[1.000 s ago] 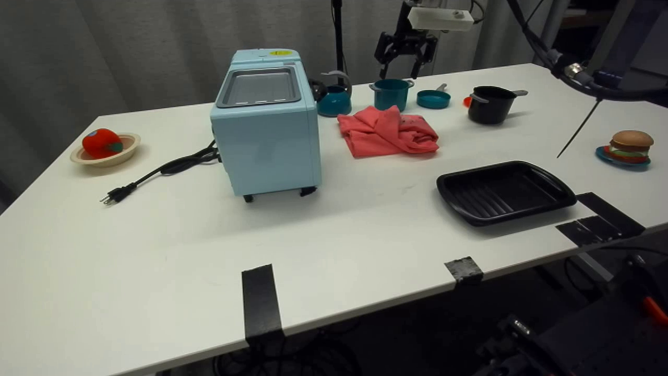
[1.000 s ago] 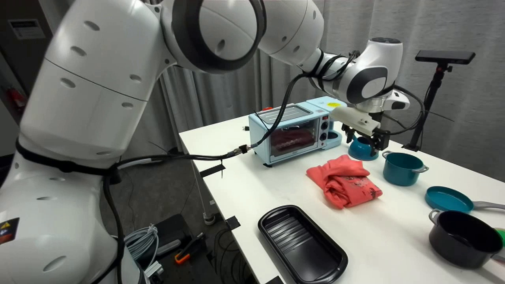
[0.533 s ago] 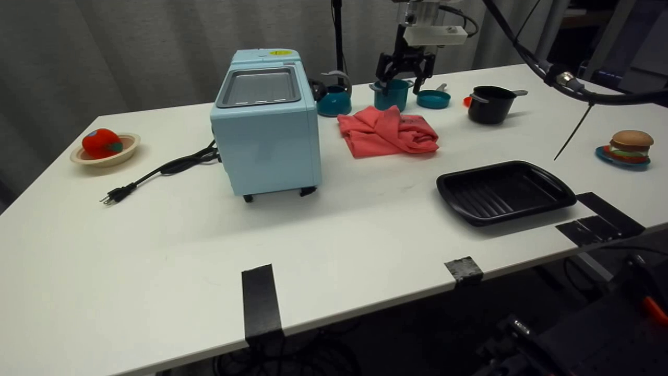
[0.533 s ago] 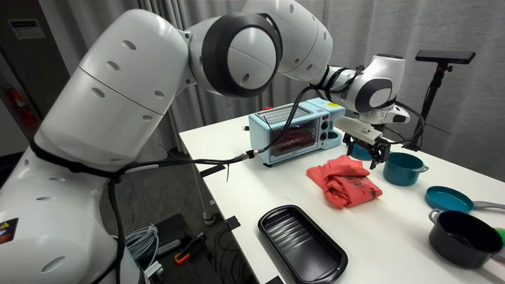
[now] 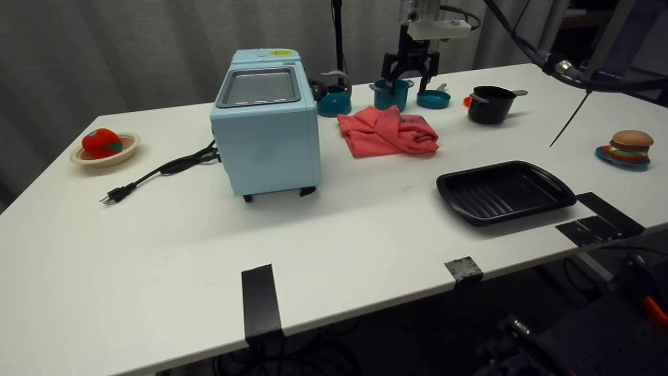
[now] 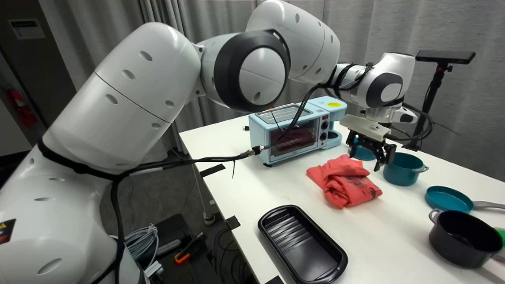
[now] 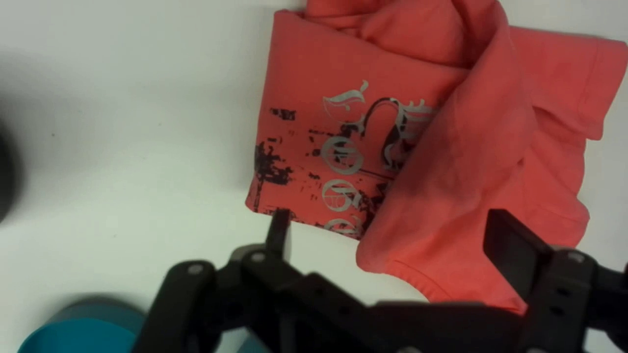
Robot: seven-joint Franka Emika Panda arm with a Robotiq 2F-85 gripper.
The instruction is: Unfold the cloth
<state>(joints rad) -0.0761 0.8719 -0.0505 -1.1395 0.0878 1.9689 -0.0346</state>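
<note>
In the wrist view the top edge cuts off the cloth (image 7: 456, 166), a fold covers part of its lettering (image 7: 343, 154), and the dark shape (image 7: 6, 166) at far left is too cropped to name. In an exterior view the tool (image 6: 364, 162) partly hides the kettle (image 6: 363, 154) right of centre, and the right edge crops a green thing (image 6: 501, 235) behind the black pot (image 6: 453, 252).
</note>
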